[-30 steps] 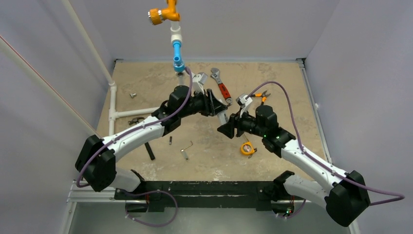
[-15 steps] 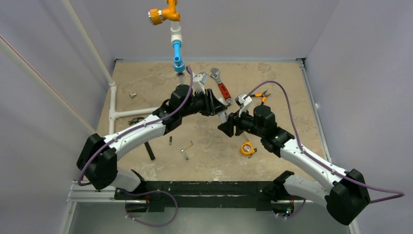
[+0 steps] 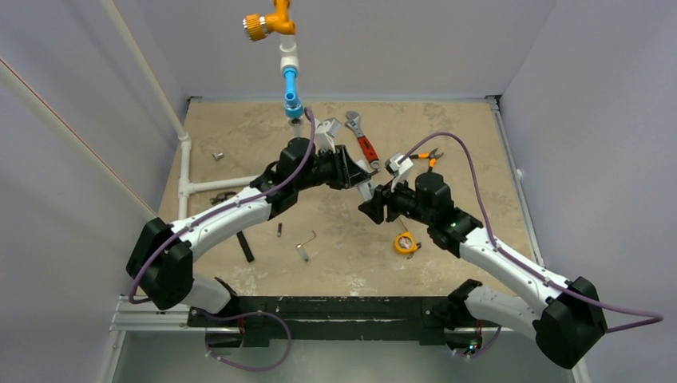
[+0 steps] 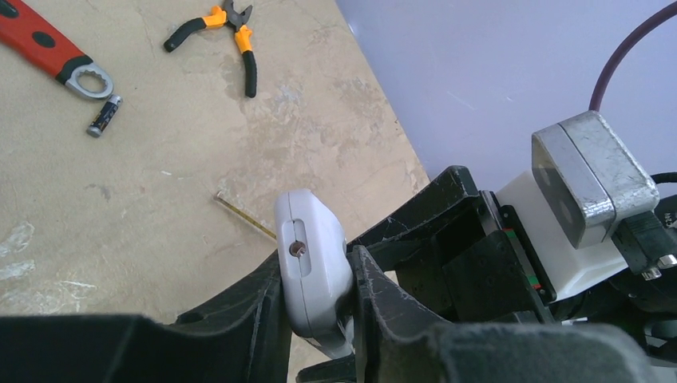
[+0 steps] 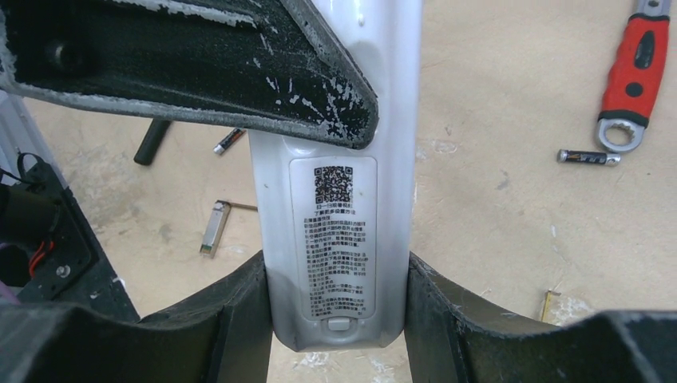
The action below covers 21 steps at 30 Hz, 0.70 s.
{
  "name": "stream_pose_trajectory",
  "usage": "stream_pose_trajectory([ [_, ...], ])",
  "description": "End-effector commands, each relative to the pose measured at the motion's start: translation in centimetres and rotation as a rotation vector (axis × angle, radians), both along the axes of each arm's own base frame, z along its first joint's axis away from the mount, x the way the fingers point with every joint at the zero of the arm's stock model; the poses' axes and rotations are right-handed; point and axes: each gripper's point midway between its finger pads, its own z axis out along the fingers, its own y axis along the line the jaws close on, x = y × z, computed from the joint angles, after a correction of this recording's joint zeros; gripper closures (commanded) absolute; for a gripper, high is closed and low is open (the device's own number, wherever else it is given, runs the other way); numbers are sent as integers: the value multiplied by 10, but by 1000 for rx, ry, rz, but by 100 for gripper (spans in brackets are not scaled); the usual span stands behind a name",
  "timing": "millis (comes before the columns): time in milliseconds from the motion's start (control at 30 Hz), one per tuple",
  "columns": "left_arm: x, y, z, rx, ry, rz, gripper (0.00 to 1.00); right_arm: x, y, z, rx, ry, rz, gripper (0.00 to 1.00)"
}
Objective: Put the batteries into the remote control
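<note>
Although the top view shows both arms meeting over the middle of the tan surface (image 3: 239, 128), you cannot make out the grasp there. The remote control (image 5: 334, 215) is only a pale sliver between black housings. The wrist views settle it.

Left claw (image 4: 315, 275): closed on one end of the remote control, with a finger pressed to each side.

Right claw (image 5: 334, 275): clamped on the other end, both fingers touching the casing.

The remote control is held in the air between the two claws, clear of the surface. Its back faces the right wrist camera, and its button face is hidden in every view. One of the left claw's fingers (image 5: 199, 56) crosses the upper part of the back and covers it.

Wrench (image 5: 631, 80): red handle, cut off at the frame edge, lying on the surface.

Pliers (image 4: 223, 32): orange and black, lying apart from the wrench.

Batteries (image 5: 588, 158): two, one just beside the wrench's ring end, the other near a black handle. Their print is too small to read.

Label (image 5: 333, 239) on the back: a QR code above dense small print that is not legible. A small tab sits below it.
</note>
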Motion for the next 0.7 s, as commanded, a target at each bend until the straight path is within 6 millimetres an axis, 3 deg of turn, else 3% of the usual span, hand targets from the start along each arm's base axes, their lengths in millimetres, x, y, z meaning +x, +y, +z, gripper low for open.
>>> stream_pose_trajectory([
  [0, 6, -2, 28, -104, -22, -19, 100, 8, 5, 52, 64, -184, 17, 56],
  [67, 8, 2, 28, -132, -5, -25, 100, 8, 4, 58, 71, -214, 20, 33],
  [167, 7, 8, 28, -134, -9, -23, 100, 5, 3, 66, 87, -247, 28, 20],
  [433, -20, 38, 37, -119, -137, -10, 100, -19, 0, 89, 238, -457, 91, 14],
  [667, -45, 57, 40, -132, -202, -16, 100, -13, -4, 90, 237, -476, 51, 14],
])
